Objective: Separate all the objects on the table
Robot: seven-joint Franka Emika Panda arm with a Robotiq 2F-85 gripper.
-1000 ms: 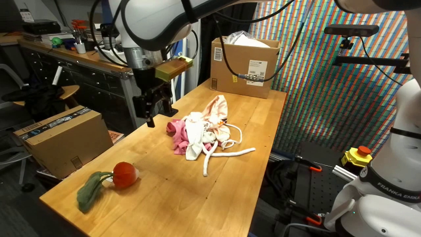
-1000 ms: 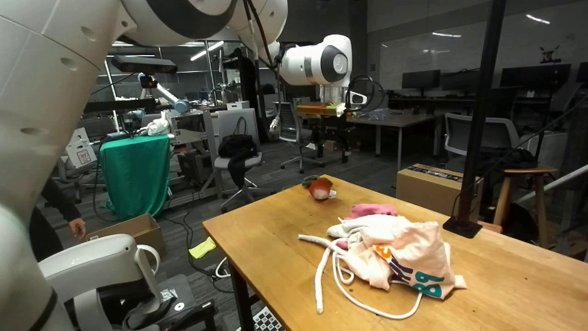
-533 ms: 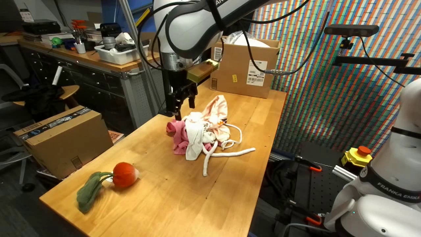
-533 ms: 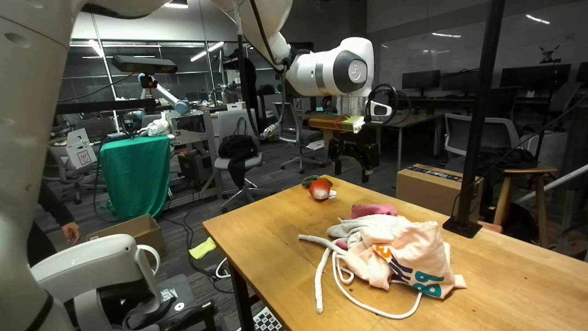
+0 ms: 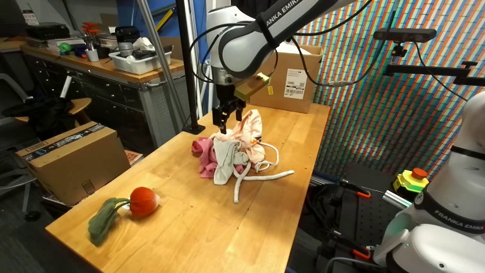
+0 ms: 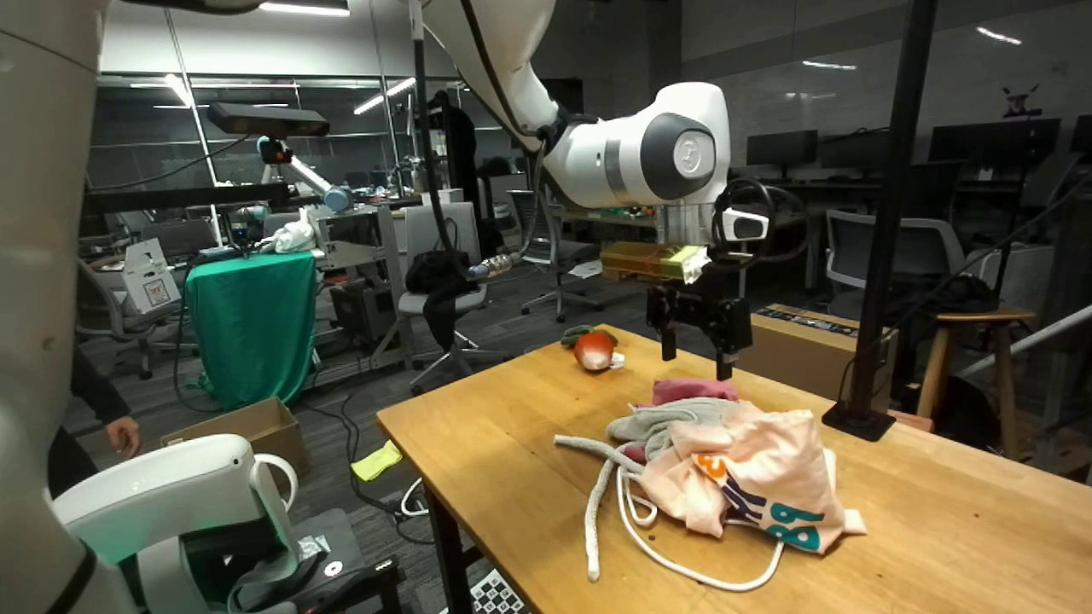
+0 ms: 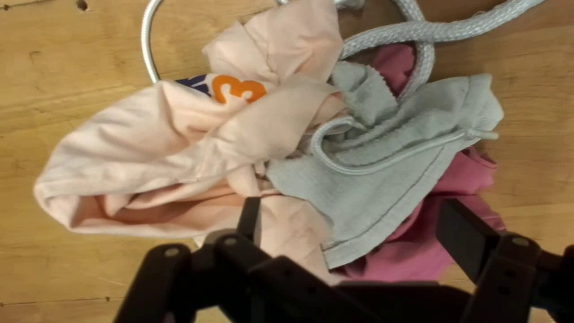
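In an exterior view we find a multicoloured patterned wall (image 5: 352,125) and, well apart from it, a black drawer cabinet (image 5: 113,96) with a wooden top (image 5: 102,67). In an exterior view we look over a dark grey floor (image 6: 508,326) to a grey chair (image 6: 417,223), a draped green cloth (image 6: 252,333), a wooden stool (image 6: 981,317), and dark monitors (image 6: 781,147) before a grey wall (image 6: 793,34). Overhead we see a strip light (image 6: 304,9) glowing.
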